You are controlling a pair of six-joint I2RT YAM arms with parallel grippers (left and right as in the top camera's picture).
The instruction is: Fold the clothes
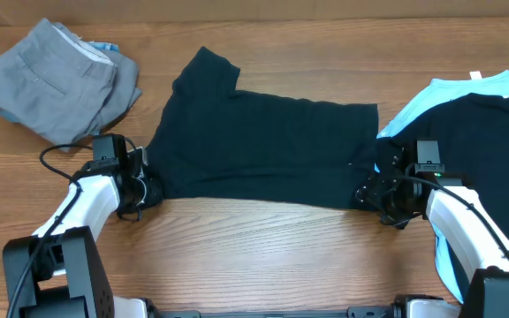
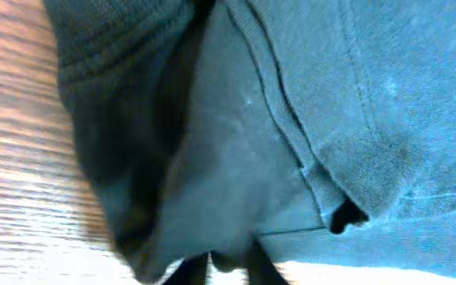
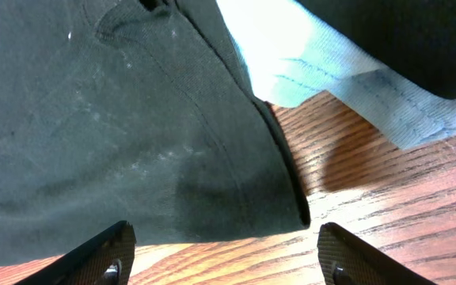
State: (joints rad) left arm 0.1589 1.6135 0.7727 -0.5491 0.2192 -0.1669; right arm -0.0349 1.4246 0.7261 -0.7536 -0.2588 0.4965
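Left gripper [image 1: 145,184] clamps the stitched hem of the soft black T-shirt [image 1: 263,146]. Right gripper [image 3: 224,252] gapes (fingers wide), the shirt's rounded corner just ahead.

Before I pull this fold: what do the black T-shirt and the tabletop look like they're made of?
The black T-shirt looks like a soft, matte knit, probably cotton jersey: it drapes in loose wrinkles, with stitched hems and pale lint specks close up. The table looks like wood or wood-look laminate: brown grain lines with a light sheen. Which of the two is unclear.
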